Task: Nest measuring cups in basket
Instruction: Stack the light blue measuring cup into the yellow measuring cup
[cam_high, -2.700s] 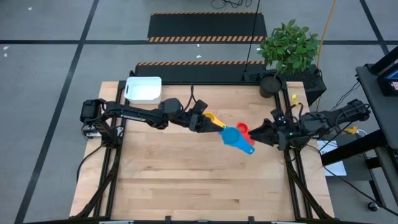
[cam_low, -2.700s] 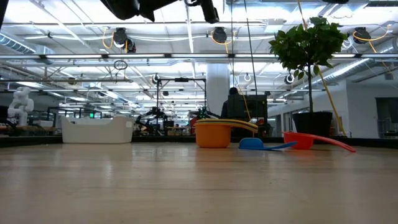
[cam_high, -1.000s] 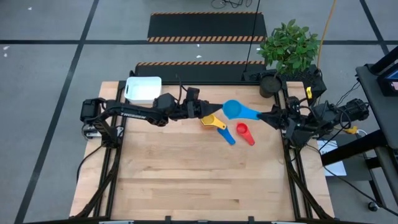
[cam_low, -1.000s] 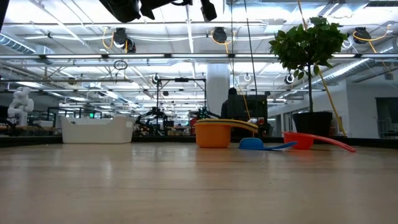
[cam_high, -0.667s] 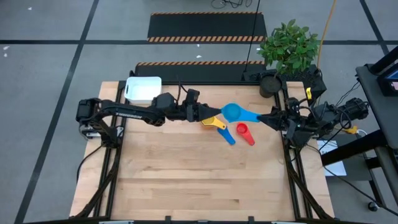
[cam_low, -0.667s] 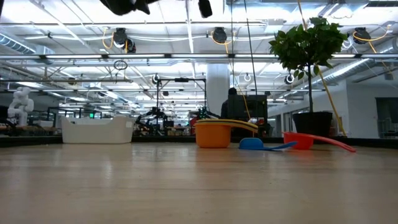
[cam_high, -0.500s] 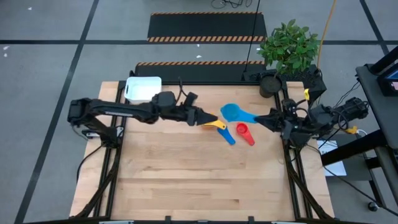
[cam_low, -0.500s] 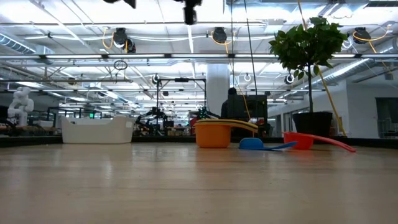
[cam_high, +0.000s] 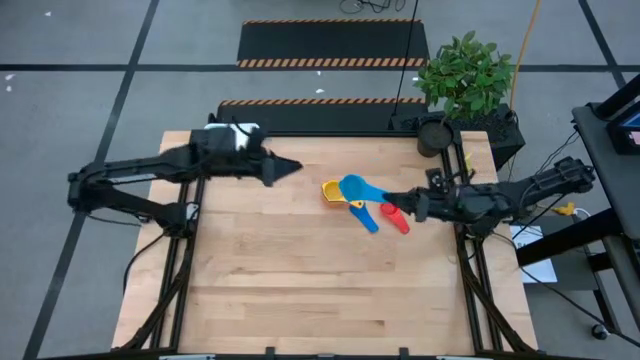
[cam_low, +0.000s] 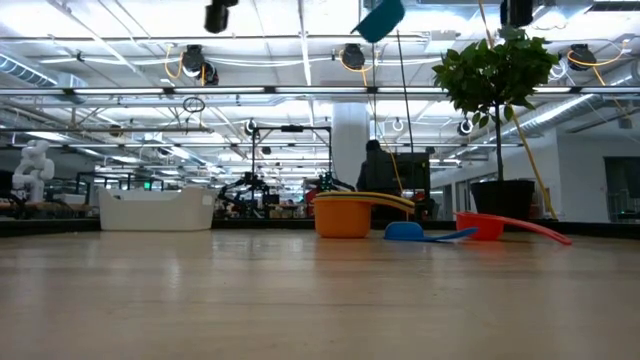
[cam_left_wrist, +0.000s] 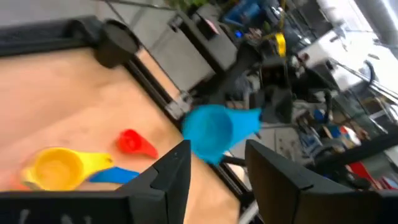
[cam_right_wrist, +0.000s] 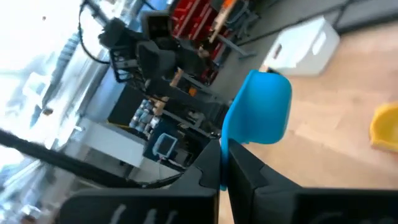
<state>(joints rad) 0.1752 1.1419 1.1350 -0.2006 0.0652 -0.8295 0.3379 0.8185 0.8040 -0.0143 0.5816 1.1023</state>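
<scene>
The right pincer (cam_high: 393, 206) is clamped together on the flat handle of a light blue round plastic measuring cup (cam_high: 356, 188), holding it in the air above the right-centre of the wooden tabletop (cam_high: 300, 290); in the low view the cup (cam_low: 380, 18) hangs high above the surface, tilted. Below it on the tabletop lies a cluster of 4 more cups: a yellow plastic measuring cup (cam_high: 333, 192) nested inside an orange plastic measuring cup (cam_low: 342, 218), a smaller blue plastic measuring cup (cam_high: 366, 220) just right of them, and a red plastic measuring cup (cam_high: 392, 215) farther right, beside the right pincer. The left pincer (cam_high: 290, 166) is raised over the far-left part of the tabletop, well apart from the cups, its 2 dark fingers (cam_left_wrist: 174, 168) standing apart with nothing between them. The small white rectangular plastic basket (cam_low: 156, 209) sits at the far-left corner of the tabletop, mostly hidden under the left arm in the high view, with no cup visible in it.
</scene>
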